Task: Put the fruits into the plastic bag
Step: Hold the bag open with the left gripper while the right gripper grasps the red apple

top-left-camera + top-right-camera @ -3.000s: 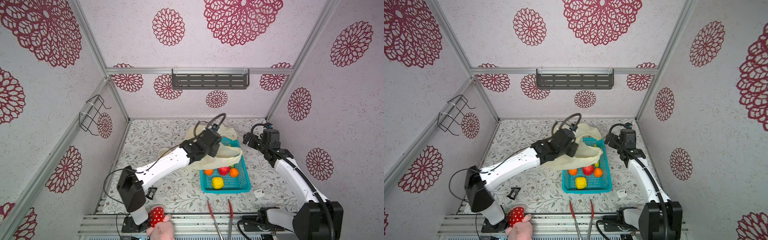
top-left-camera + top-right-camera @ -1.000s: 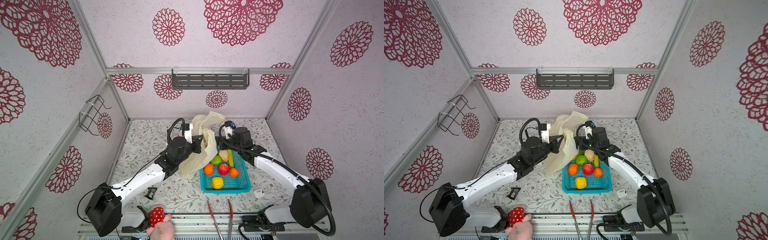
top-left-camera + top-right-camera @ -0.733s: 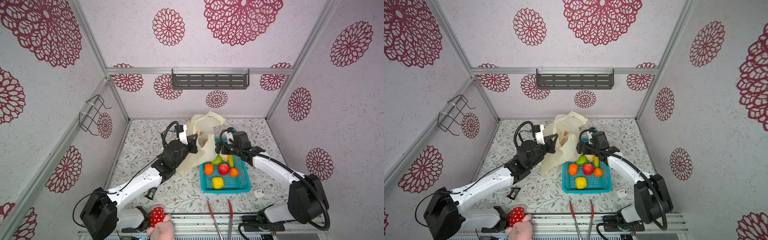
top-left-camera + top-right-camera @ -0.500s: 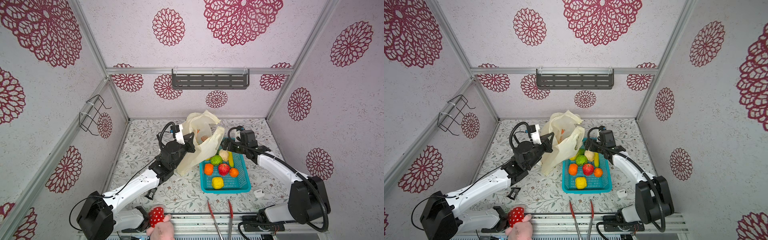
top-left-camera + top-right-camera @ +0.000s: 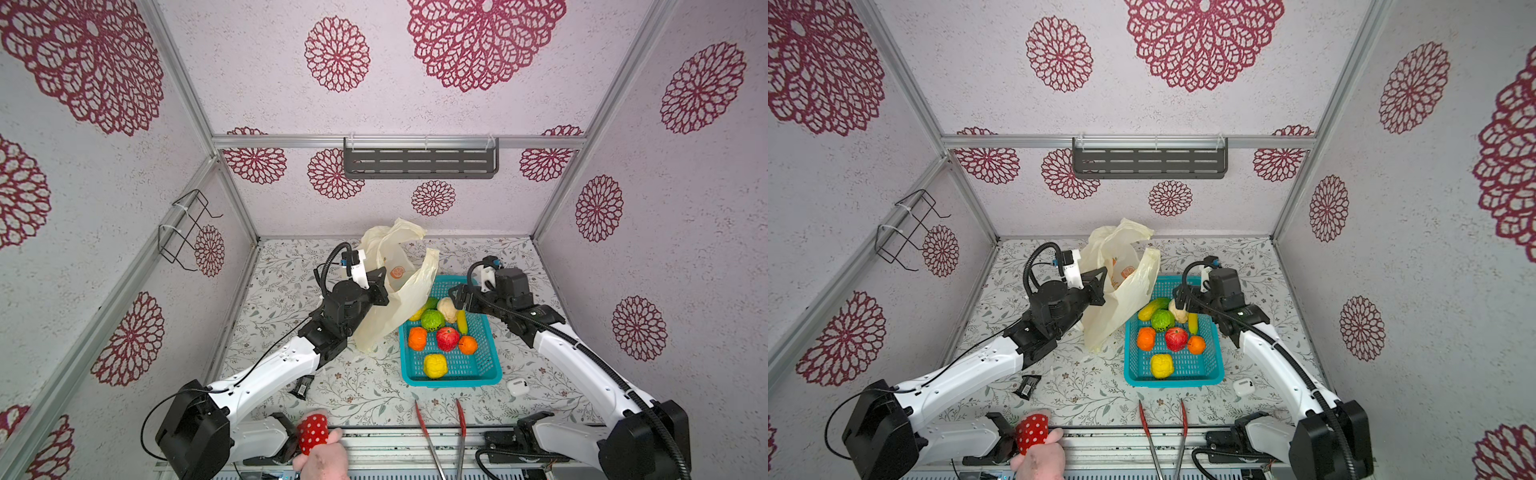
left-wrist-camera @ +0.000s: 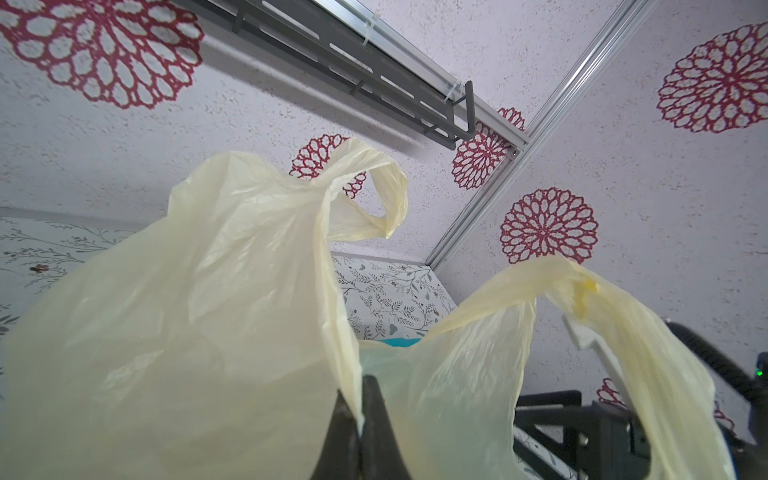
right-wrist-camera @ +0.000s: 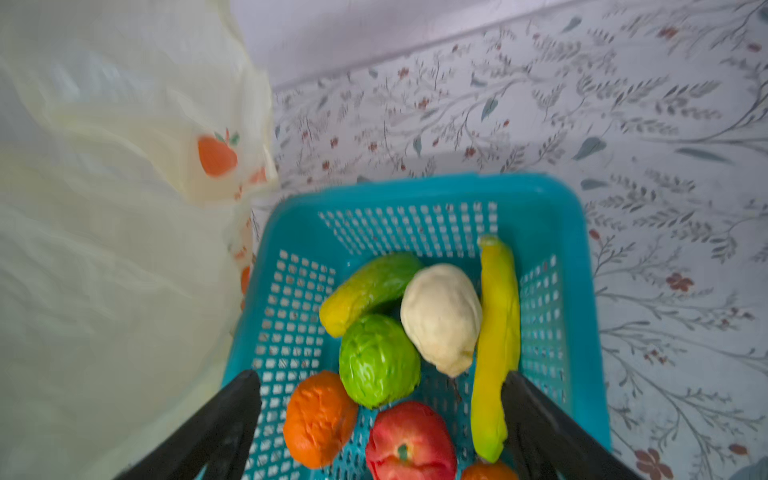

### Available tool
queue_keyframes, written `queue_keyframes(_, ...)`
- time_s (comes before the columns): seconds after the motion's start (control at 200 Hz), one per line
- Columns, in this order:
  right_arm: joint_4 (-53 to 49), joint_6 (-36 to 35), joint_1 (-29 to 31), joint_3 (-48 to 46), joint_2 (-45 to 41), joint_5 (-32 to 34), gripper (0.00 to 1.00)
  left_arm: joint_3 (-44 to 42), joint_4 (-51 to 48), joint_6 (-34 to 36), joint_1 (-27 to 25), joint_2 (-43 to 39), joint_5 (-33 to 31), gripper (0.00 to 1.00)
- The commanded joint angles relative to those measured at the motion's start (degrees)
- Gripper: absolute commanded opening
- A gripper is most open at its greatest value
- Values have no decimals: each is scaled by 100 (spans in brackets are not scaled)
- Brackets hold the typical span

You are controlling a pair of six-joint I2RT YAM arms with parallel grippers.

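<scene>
The left tool [image 6: 360,419] pinches an edge of the crinkly pale-yellow plastic bag [image 5: 399,307], at ten o'clock of the teal perforated basket [image 5: 457,380]; the right tool [image 7: 379,376] hovers spread above small toy fruits [image 5: 448,338].

Left pincer [image 6: 358,409] closed — right pincer [image 7: 380,380] wide apart
</scene>
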Motion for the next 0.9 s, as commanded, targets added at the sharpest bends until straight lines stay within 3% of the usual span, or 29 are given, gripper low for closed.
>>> queue_keyframes(0.0,-781,-386,316,-148,264,92,92,203,-49,-16,48,94,75,0)
queue_keyframes(0.205,-900,-402,356,-337,711,178,91,259,-122,-40,48,155,53,0)
queue_keyframes(0.675,-1254,-670,683,234,1852,107,83,396,-190,-115,48,358,225,0)
queue_keyframes(0.761,-1284,-683,717,295,1960,107,75,396,-190,-121,49,367,268,0)
queue_keyframes(0.896,-1287,-649,723,305,1798,275,48,387,-185,-128,52,367,365,0)
